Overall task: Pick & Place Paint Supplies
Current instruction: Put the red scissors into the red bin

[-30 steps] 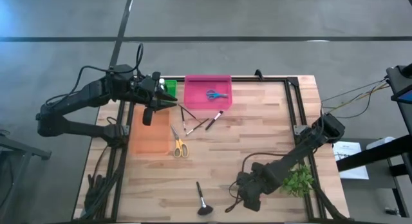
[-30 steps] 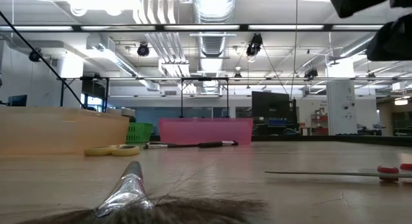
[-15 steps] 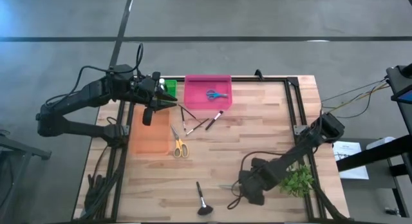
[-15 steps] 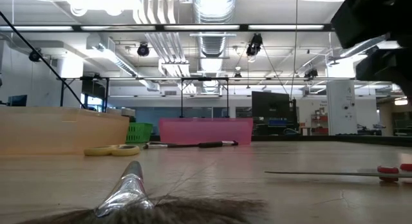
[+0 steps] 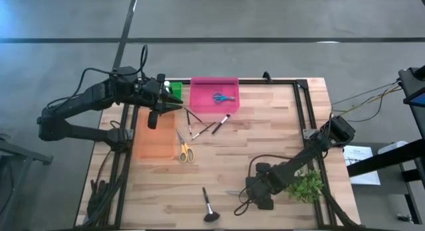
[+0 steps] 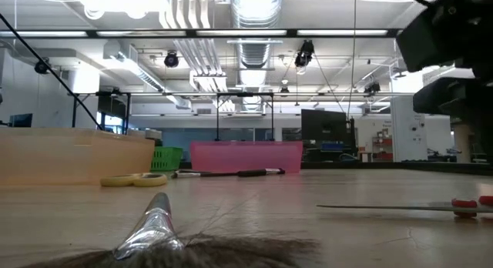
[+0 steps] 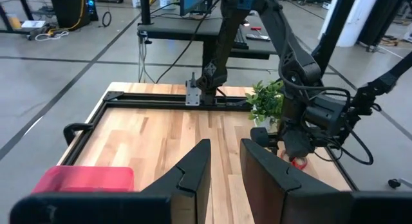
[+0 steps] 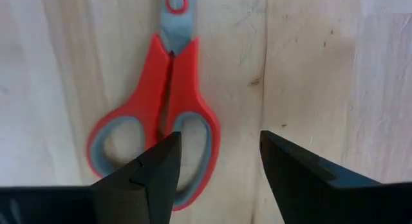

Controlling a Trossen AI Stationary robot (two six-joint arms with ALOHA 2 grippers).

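Observation:
Red-handled scissors (image 8: 172, 95) lie flat on the wooden table, blade showing in the low view (image 6: 385, 208). My right gripper (image 8: 219, 147) hangs open above their handles near the table's near edge (image 5: 257, 191), clear of them in the low view (image 6: 451, 64). My left gripper (image 7: 225, 163) waits open beside the green basket (image 5: 174, 90) at the far left. Yellow scissors (image 5: 184, 151), three slim brushes (image 5: 192, 123) and a thicker one lie mid-table. Blue scissors (image 5: 224, 97) lie in the pink bin (image 5: 199, 101). A fan brush (image 5: 209, 208) lies at the near edge.
An orange see-through bin (image 5: 153, 141) stands on the table's left side. A green leafy sprig (image 5: 307, 186) lies by the right arm near the right edge. A black frame (image 5: 302, 108) borders the table. Bare wood shows between the brushes and the right gripper.
My right gripper has come down toward the red scissors, staying open. The left arm and the things on the table have kept still.

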